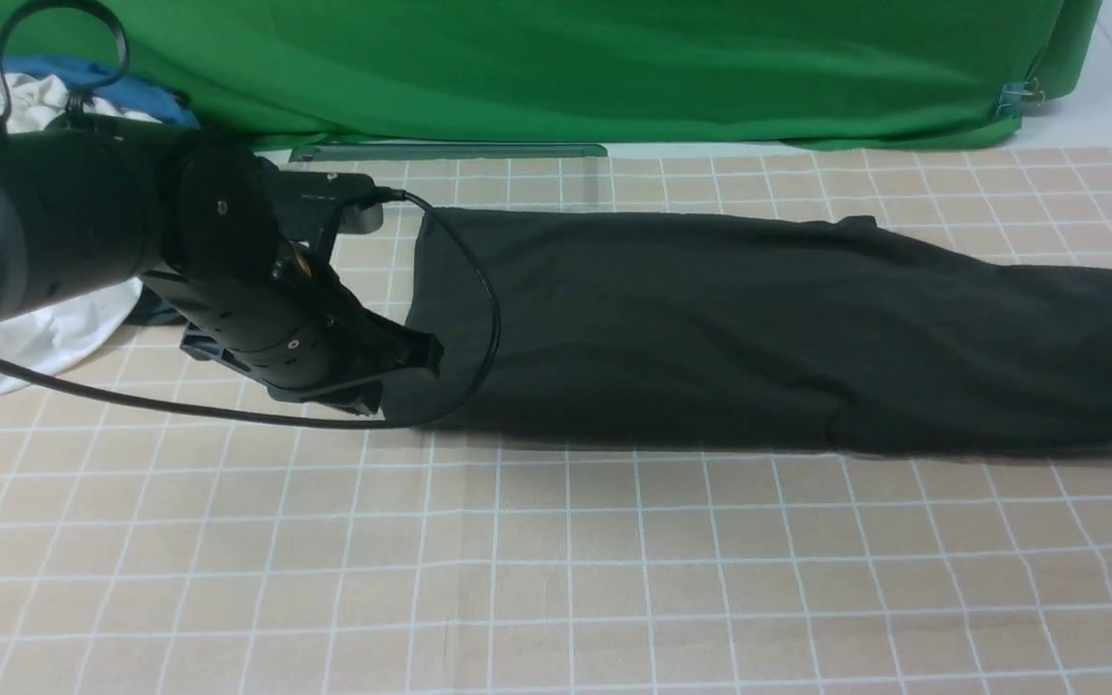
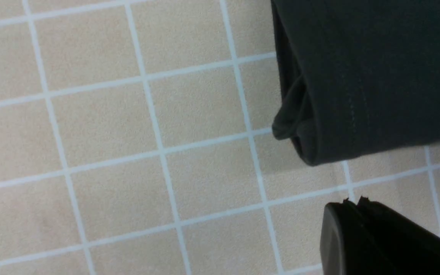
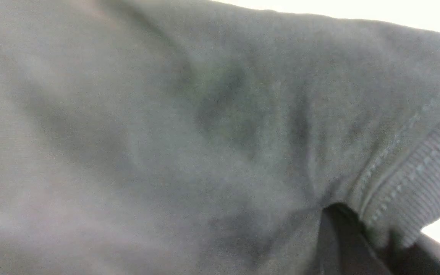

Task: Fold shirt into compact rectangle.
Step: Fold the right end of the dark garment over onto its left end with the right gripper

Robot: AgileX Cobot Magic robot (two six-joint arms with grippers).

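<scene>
The shirt (image 1: 710, 338), black soft cotton knit, lies folded lengthwise into a long, flat band on the bench (image 1: 556, 579). It runs from just left of centre to the right edge, nearer the far edge than the near one. Its left end is a straight, squared edge. At the right edge of the front view the cloth rises slightly and passes out of sight. The bench is covered in a matte beige cloth printed with a white grid of squares.

The left gripper (image 1: 421, 362) hangs low at the near left corner of the shirt. From the left wrist its two black fingers are pressed flat together with nothing between them. The rounded, layered corner of the shirt, with a line of stitching, lies just beside them without touching.

The right gripper (image 3: 338, 236) shows only in its own wrist view. One dark finger is buried in a pucker of the fabric beside a ribbed band (image 3: 426, 168) with double stitching, so the claw is pinched on the shirt.

A thin black cable (image 1: 488, 309) loops from the left arm over the shirt's left end. At the far left corner lie a crumpled white garment (image 1: 44, 338) and a blue one (image 1: 122, 87). A green drape (image 1: 556, 58) hangs behind the far edge.
</scene>
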